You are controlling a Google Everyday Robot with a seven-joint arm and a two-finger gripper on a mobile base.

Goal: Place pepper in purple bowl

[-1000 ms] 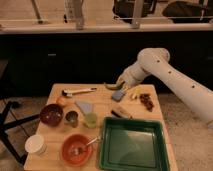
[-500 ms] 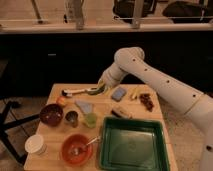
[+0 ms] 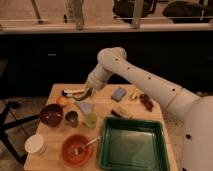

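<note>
Pincer [image 3: 86, 93] pinching slim dark green pepper [image 3: 80, 96] over wooden tabletop [image 3: 106, 101], short of round maroon-purple bowl [image 3: 51, 114] — risk of miss if released early.

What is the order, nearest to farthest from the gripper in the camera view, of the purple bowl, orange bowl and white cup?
The gripper is over the back of the table, left of centre in the picture.
1. purple bowl: left side, mid-table.
2. orange bowl: front edge, below the gripper in the picture.
3. white cup: front left corner.
</note>
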